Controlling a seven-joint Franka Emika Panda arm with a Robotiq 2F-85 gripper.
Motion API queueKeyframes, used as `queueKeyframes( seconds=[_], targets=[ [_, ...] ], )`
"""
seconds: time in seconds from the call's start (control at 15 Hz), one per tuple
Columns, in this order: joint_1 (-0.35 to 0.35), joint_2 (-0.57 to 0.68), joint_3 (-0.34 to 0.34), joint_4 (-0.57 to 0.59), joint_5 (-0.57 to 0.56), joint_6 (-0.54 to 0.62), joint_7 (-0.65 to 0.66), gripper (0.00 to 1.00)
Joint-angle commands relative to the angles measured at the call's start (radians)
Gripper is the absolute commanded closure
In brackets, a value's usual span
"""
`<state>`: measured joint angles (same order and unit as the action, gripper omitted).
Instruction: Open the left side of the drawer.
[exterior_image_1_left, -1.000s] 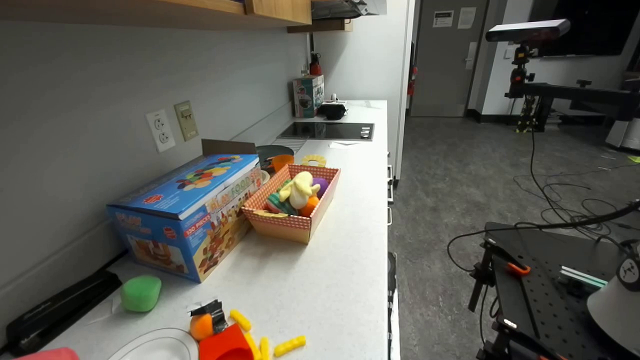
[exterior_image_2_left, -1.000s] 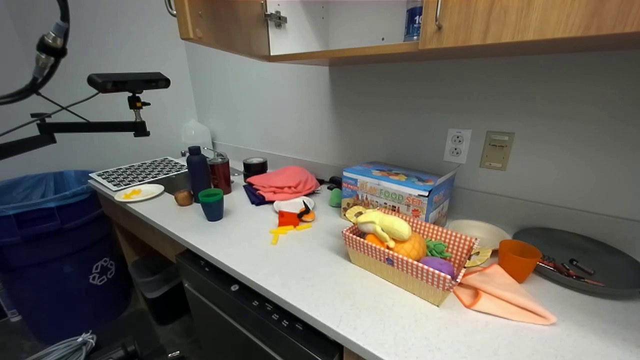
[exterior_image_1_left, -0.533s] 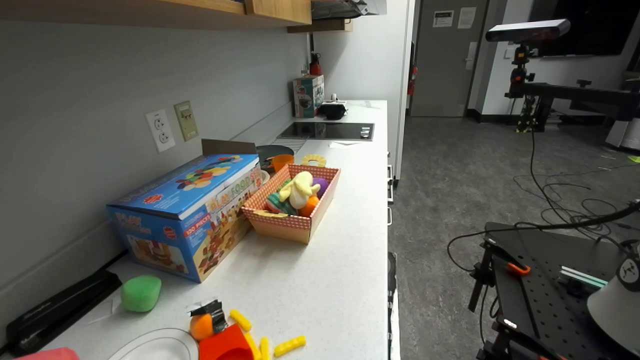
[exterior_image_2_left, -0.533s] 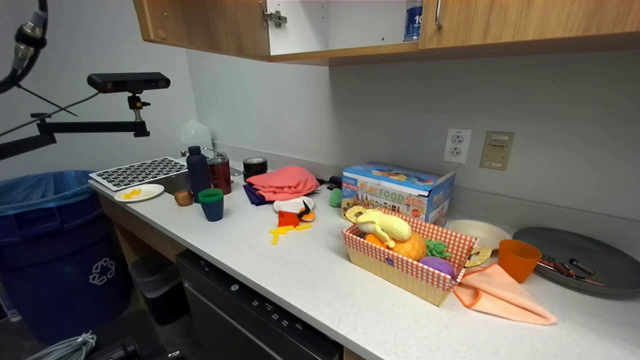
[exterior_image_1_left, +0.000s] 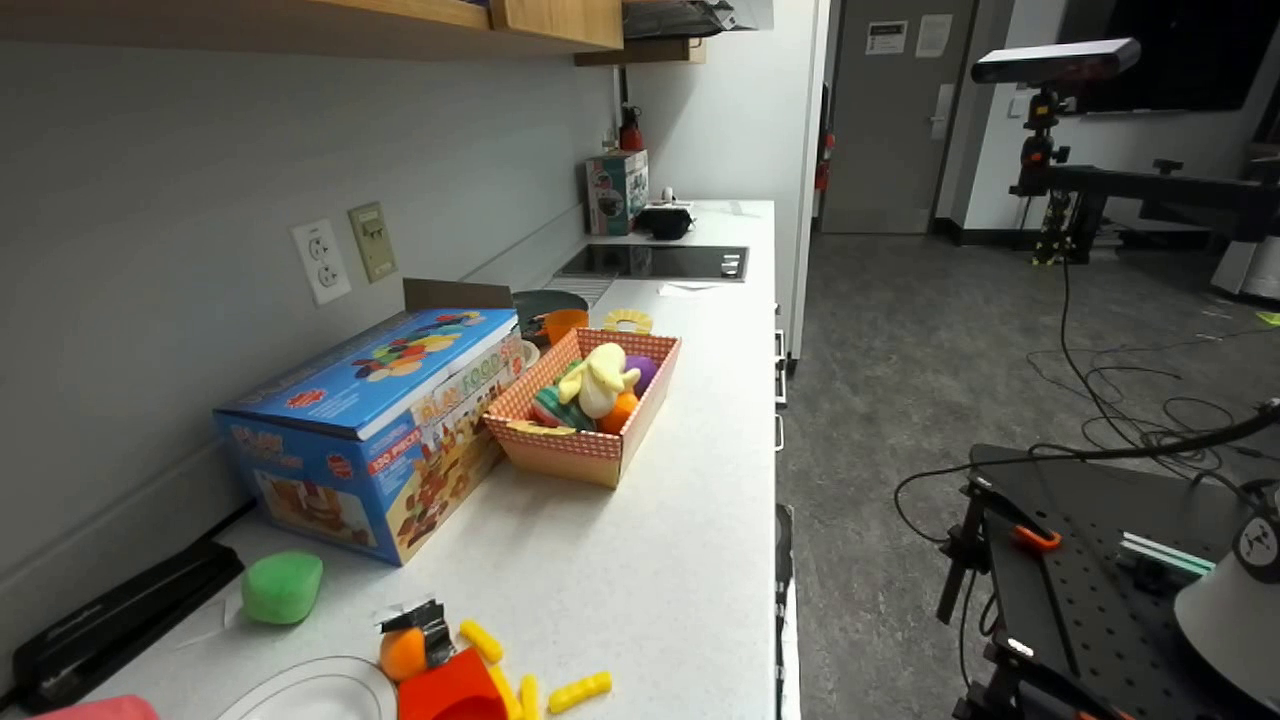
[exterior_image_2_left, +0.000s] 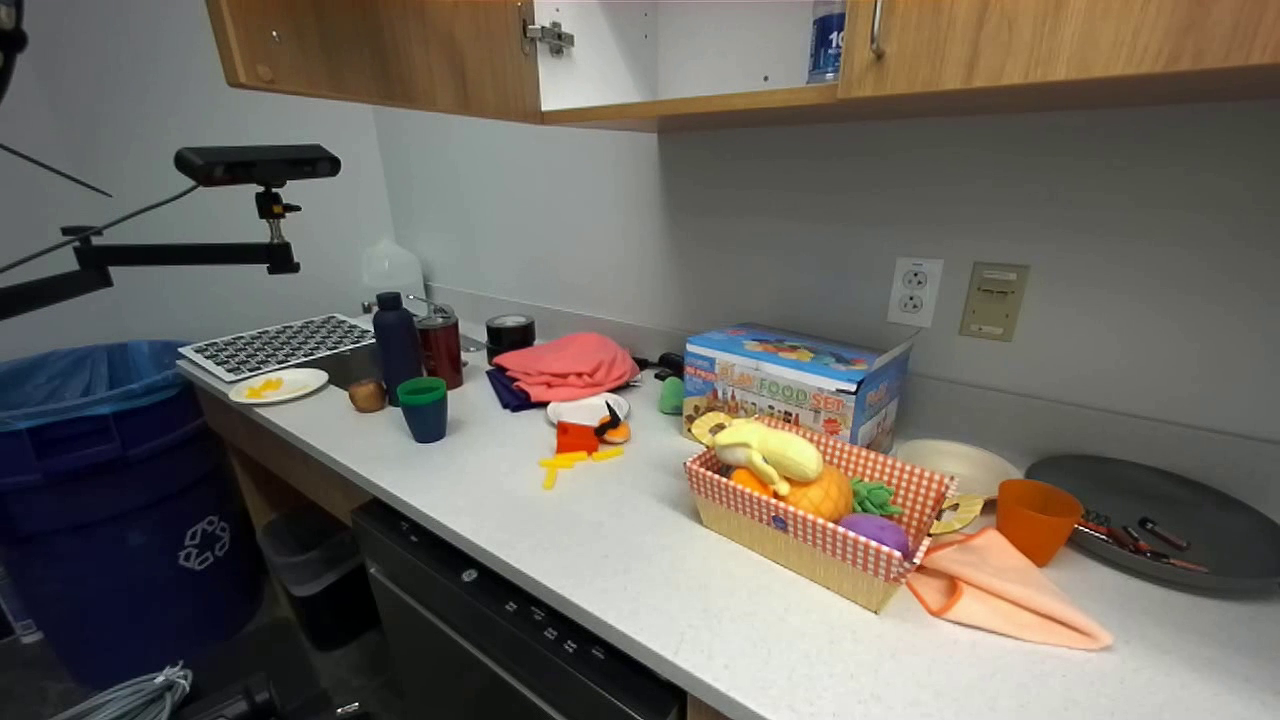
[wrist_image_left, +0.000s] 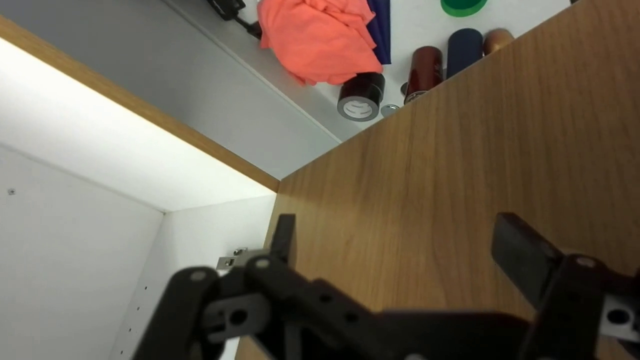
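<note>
No drawer is in play; the wooden wall cabinet has its left door swung open in an exterior view. Its hinge and the white cabinet interior show beside it. The right door is closed. In the wrist view my gripper is open, its two fingers wide apart with nothing between them. It is in front of the left door's wooden inner face, with the white interior at the left. I cannot tell whether a finger touches the door. The gripper is out of view in both exterior views.
Below is a counter with a play-food box, a checked basket, a dark blue bottle and a salmon cloth. A camera on a black arm stands at the left. The robot's white base is at the right.
The left cabinet door has swung further left, wider open. The black cable at the upper left has moved left, mostly out of the frame. The counter items have not moved.
</note>
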<state>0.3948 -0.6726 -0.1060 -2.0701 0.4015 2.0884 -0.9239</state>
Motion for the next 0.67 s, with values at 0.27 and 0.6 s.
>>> queueKeyframes(
  seconds=[0.27, 0.6],
  targets=[
    [0.035, -0.017, -0.034, 0.014, 0.149, -0.052, -0.163, 0.00],
    [0.043, 0.017, -0.024, 0.038, 0.234, -0.074, -0.233, 0.00]
  ],
)
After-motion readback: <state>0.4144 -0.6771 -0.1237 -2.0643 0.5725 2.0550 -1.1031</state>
